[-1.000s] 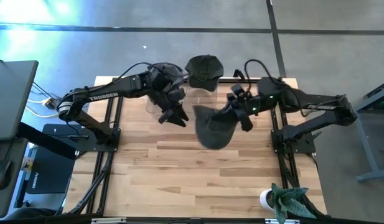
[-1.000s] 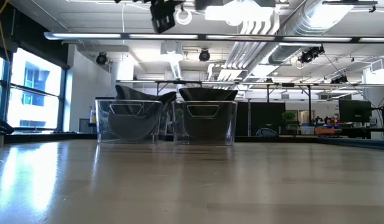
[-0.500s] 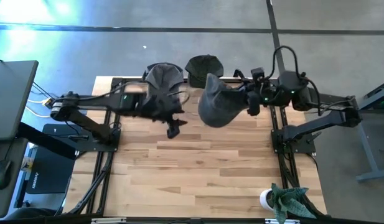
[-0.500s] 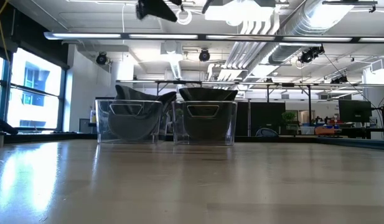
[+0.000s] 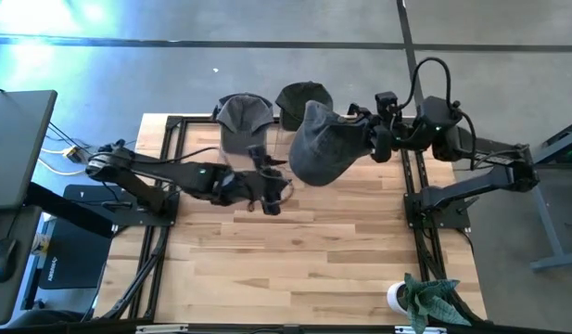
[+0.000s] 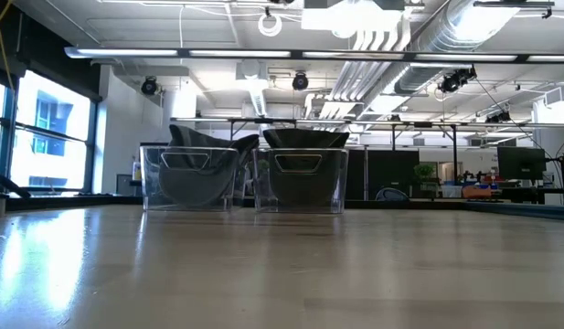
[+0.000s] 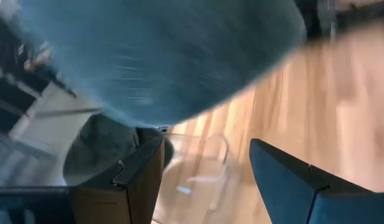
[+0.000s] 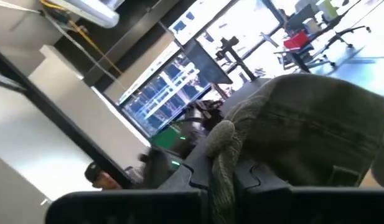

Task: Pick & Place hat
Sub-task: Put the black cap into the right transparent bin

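My right gripper (image 5: pixel 371 141) was clamped tight on a grey hat (image 5: pixel 320 148), a fold of the fabric pinched between my fingers (image 8: pixel 260 177). The hat hung in the air off that gripper, above the far half of the wooden table (image 5: pixel 304 250), just in front of the two clear bins. From above, the left bin (image 5: pixel 241 130) held a grey hat (image 5: pixel 242 111) and the right bin (image 6: pixel 301 180) a dark hat (image 5: pixel 303 100); at table height both sat side by side at the far edge, each with a hat bulging over its rim. My left gripper (image 5: pixel 270 190) stood out over the table's middle, near the left bin, its fingers (image 7: pixel 291 180) spread apart and holding nothing. In its wrist view the carried hat filled the frame above those fingers, with a clear bin and its hat beyond. A potted plant (image 5: pixel 425 297) stood at the near right corner.
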`<state>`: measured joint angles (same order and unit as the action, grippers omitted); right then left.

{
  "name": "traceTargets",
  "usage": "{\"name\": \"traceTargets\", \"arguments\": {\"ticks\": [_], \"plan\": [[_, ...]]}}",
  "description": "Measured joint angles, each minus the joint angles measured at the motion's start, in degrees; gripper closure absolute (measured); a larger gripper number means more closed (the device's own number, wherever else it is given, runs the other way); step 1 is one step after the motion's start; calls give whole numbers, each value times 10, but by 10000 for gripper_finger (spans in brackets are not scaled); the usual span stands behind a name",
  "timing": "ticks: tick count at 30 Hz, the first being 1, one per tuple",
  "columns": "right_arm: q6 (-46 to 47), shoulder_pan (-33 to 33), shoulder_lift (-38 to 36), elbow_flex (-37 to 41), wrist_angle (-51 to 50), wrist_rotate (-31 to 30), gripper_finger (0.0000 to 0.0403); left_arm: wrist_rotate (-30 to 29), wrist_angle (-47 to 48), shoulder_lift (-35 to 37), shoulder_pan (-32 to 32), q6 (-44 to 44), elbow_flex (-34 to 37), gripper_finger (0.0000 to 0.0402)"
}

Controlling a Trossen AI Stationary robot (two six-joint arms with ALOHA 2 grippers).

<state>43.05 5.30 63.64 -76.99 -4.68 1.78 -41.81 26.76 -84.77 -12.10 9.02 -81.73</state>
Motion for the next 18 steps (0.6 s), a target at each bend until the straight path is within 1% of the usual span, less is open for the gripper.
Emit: {"name": "traceTargets", "arguments": {"ticks": [2,6,12,14,18], "plan": [[0,2,0,0,6,13,397,9,-6,-13,2,72,3,172],[1,3,0,0,17,32,392,-26,-52,-26,-7,183,2,172],[2,3,0,0,28,49,399,-70,-138,-30,-32,339,2,172],[12,4,0,0,24,47,399,-96,-186,-39,-36,383,2,172],[24,7,0,0,20,31,396,-146,-213,-43,-50,432,2,172]]}}
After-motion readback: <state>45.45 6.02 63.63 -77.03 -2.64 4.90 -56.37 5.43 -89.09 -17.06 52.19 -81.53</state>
